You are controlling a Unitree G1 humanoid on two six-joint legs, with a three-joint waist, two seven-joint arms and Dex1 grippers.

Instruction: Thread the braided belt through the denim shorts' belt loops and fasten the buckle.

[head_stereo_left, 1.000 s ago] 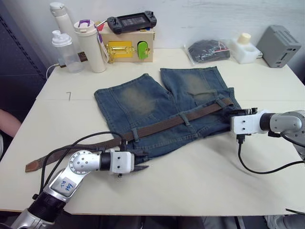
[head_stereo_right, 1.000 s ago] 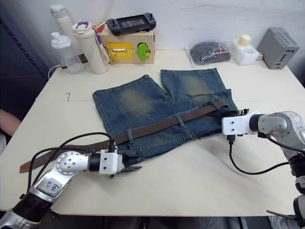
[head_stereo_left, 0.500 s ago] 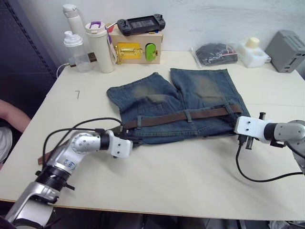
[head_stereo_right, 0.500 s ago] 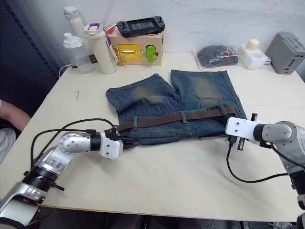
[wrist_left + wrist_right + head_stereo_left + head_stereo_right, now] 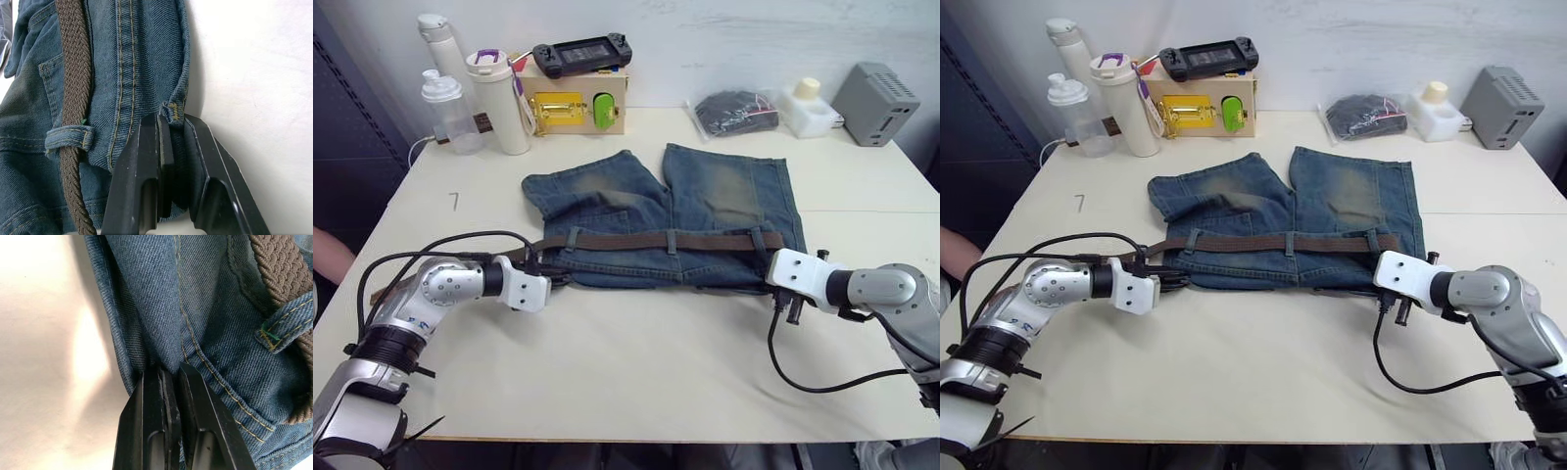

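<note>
The denim shorts (image 5: 724, 196) lie flat mid-table, waistband nearest me and legs pointing away. The braided belt (image 5: 626, 241) runs straight across the waistband under the belt loops (image 5: 672, 242). Its left end trails off behind my left arm. I cannot make out the buckle. My left gripper (image 5: 172, 120) is shut on the waistband's left corner, next to a loop (image 5: 68, 137) with the belt (image 5: 73, 73) through it. My right gripper (image 5: 168, 369) is shut on the waistband's right corner, close to another loop (image 5: 288, 318).
Along the back edge stand bottles (image 5: 499, 98), a wooden box (image 5: 578, 98) with a game console (image 5: 579, 54) on top, a black pouch (image 5: 734, 106), a white container (image 5: 808, 106) and a grey box (image 5: 871, 90). Black cables (image 5: 803, 377) loop from both wrists. A person's arm (image 5: 328, 257) is at the far left.
The shorts have turned from a slant to lie square, waistband straight across. Both grippers moved with the waistband corners, the left toward the left and the right toward me. The camera also shifted.
</note>
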